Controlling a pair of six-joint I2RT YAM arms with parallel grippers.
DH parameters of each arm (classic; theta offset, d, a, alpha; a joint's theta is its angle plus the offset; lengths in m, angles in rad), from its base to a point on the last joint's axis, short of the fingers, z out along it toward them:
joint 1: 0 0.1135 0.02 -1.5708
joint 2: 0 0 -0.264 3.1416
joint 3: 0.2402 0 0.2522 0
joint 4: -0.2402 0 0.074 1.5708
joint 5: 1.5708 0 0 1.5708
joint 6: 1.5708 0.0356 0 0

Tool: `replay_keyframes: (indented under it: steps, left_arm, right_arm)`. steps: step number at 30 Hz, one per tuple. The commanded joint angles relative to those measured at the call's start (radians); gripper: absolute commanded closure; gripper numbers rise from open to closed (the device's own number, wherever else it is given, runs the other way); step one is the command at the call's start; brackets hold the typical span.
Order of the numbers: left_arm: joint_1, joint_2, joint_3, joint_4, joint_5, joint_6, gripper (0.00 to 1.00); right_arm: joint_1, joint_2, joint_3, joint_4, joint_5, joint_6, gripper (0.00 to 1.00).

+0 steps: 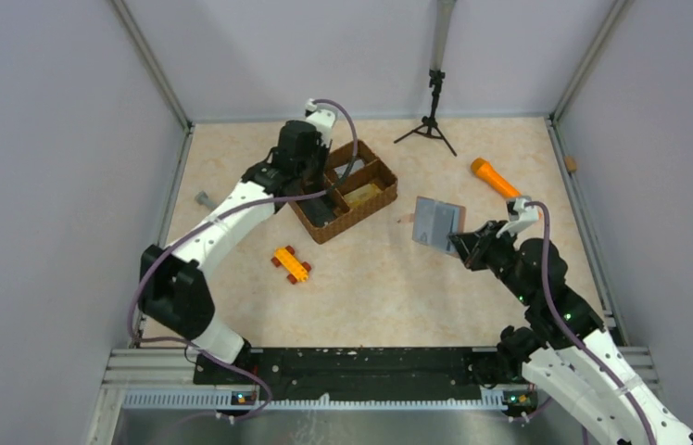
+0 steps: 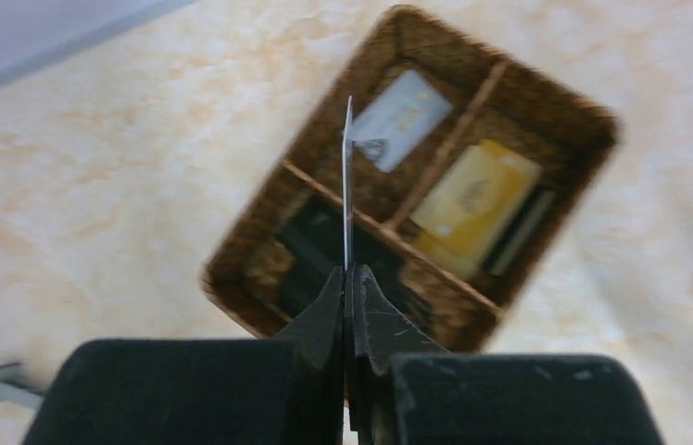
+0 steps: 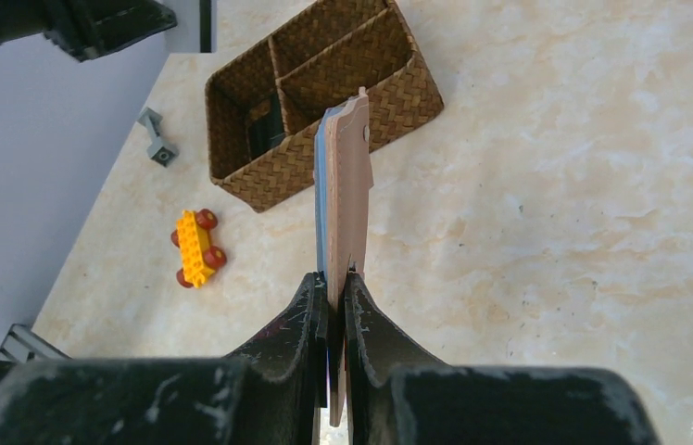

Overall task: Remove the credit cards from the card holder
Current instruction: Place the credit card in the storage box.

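Observation:
My right gripper (image 3: 336, 278) is shut on the card holder (image 3: 346, 185), a tan wallet with a pale blue-grey inside, and holds it edge-on above the table; from above the card holder (image 1: 438, 222) shows its blue-grey face beside my right gripper (image 1: 466, 243). My left gripper (image 2: 347, 276) is shut on a thin card (image 2: 347, 176) seen edge-on, held over the woven basket (image 2: 250, 232). From above my left gripper (image 1: 310, 190) hangs over the basket (image 1: 375, 202). A white card (image 2: 403, 116), a yellow card (image 2: 477, 199) and a dark card (image 2: 310, 255) lie in the basket's compartments.
A yellow toy car (image 1: 291, 264) sits in front of the basket. A small grey piece (image 1: 204, 199) lies at the left wall. An orange flashlight (image 1: 494, 178) lies at the back right, and a black tripod (image 1: 432, 116) stands at the back wall.

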State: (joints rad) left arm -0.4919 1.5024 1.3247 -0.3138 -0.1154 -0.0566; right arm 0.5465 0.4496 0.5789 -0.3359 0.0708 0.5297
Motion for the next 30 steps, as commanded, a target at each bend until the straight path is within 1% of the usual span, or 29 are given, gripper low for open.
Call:
replay_keyframes:
  steps: [1,5,8,10,12,21,30]
  left_arm:
    - [-0.004,0.155,0.108,0.059,-0.247,0.321,1.00]
    - [-0.037,0.292,0.192,0.106,-0.341,0.480,1.00]
    - [-0.050,0.363,0.276,0.093,-0.338,0.544,1.00]
    - [-0.056,0.396,0.315,0.071,-0.310,0.567,1.00]
    - [-0.062,0.425,0.345,0.065,-0.307,0.588,1.00]
    - [-0.073,0.550,0.467,-0.062,-0.273,0.642,1.00]
    - [-0.081,0.611,0.491,-0.082,-0.267,0.677,1.00]
  right_arm:
    - [-0.007,-0.016,0.041,0.075,0.021,-0.050,1.00]
    - [-0.007,0.009,0.037,0.110,0.023,-0.046,1.00]
    - [-0.007,0.032,0.035,0.133,0.028,-0.046,1.00]
    - [-0.006,0.041,0.036,0.144,0.034,-0.045,1.00]
    - [-0.006,0.044,0.033,0.150,0.035,-0.043,1.00]
    - [-0.007,0.041,0.038,0.146,0.052,-0.030,1.00]
    - [-0.006,0.044,0.037,0.142,0.055,-0.001,1.00]
